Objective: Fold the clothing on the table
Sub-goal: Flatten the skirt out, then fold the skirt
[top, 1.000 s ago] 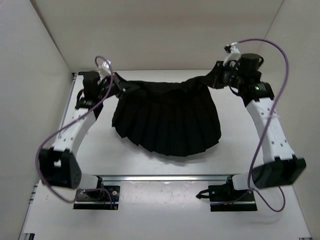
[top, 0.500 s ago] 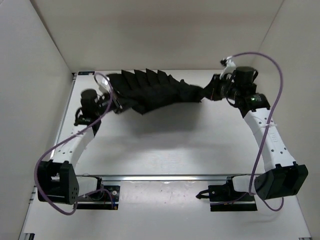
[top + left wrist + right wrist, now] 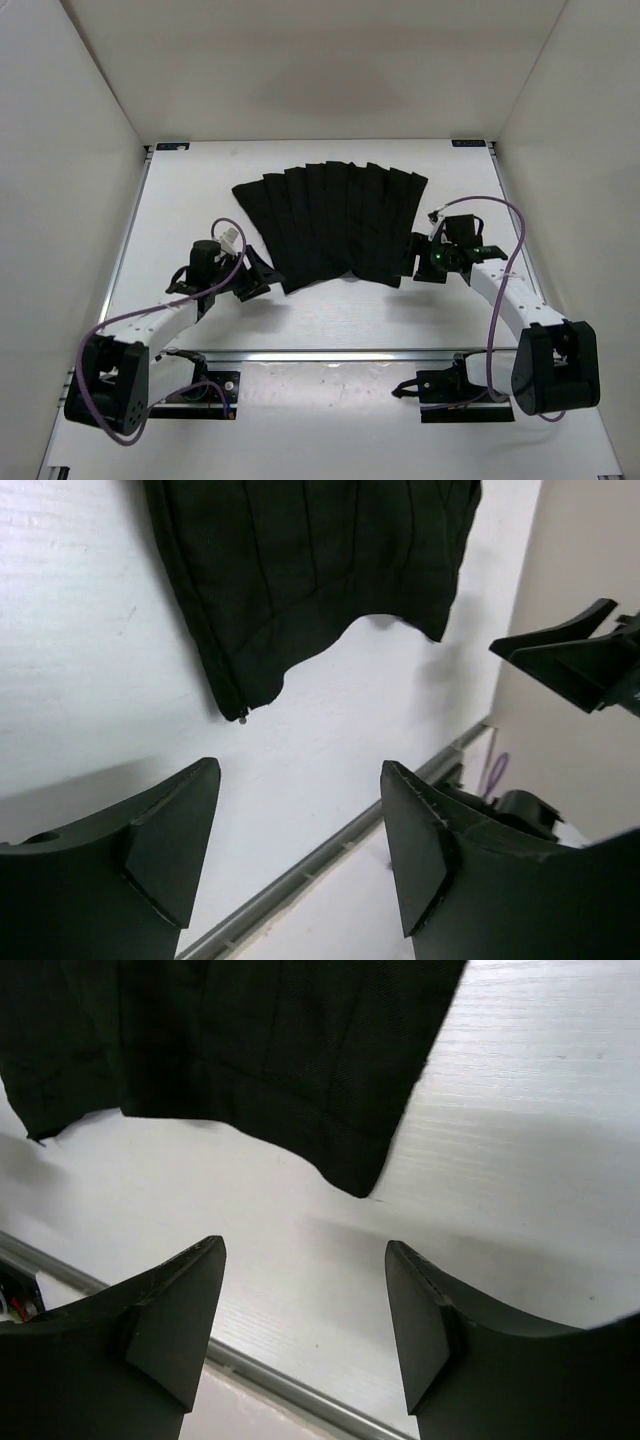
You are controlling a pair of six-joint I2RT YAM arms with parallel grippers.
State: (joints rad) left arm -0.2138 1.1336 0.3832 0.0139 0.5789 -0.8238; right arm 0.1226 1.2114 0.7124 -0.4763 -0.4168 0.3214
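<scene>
Because the clothing is a thin, soft, pleated fabric, it will probably handle as a light, limp sheet that sags and drapes from whatever points hold it, with no stiffness of its own. It lies flat on the white worktop, centred and slightly toward the far side. Its fan shape is spread so that the wider edge faces far and the narrower edge faces near. The parallel pleats run near to far as long, overlapping matte black panels, giving a stepped outline along the far edge. The near edge curves upward between its two corners. The left gripper sits low just beside the near left corner, its jaws apart and holding nothing. The right gripper sits just beside the near right corner, its jaws likewise apart and empty. Both wrist views show bare worktop between the dark, wedge-shaped fingers and the cloth. For a fold, the corners look like the soundest holds, one per gripper, pinching through all layers so that the pleats do not splay. The matte weave appears unlikely to slip. A metal rail borders the smooth worktop at its near side.
</scene>
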